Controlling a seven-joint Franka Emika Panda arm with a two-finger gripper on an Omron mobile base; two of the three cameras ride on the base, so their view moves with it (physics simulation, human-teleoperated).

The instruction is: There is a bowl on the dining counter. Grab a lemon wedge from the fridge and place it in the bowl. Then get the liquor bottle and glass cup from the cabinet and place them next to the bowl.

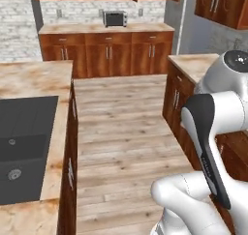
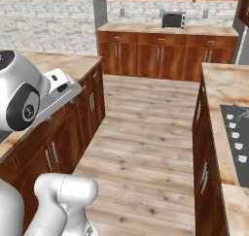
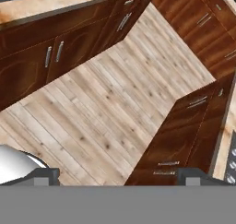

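Observation:
My gripper [image 3: 122, 176] is open and holds nothing. Its two dark fingertips [image 3: 46, 173] stand far apart over the plank floor [image 3: 106, 117], between two rows of dark wood base cabinets. The arm's white hand [image 2: 59, 87] hangs high beside the left counter [image 2: 63, 62]. Reddish-brown wall cabinets [image 1: 220, 7] with slim silver handles hang at the upper right; which one is the task's cabinet I cannot tell. A tall grey slab [image 1: 180, 21] stands at the right end of the far counter; whether it is the fridge I cannot tell. The bowl, lemon wedge, liquor bottle and glass cup are out of view.
A marbled counter with a dark sink [image 1: 24, 142] lies on the left. A second counter [image 1: 196, 65] runs along the right, with stove knobs [image 2: 236, 133] on it. A toaster oven [image 1: 115, 19] sits on the far wall counter. A wide aisle of floor runs ahead.

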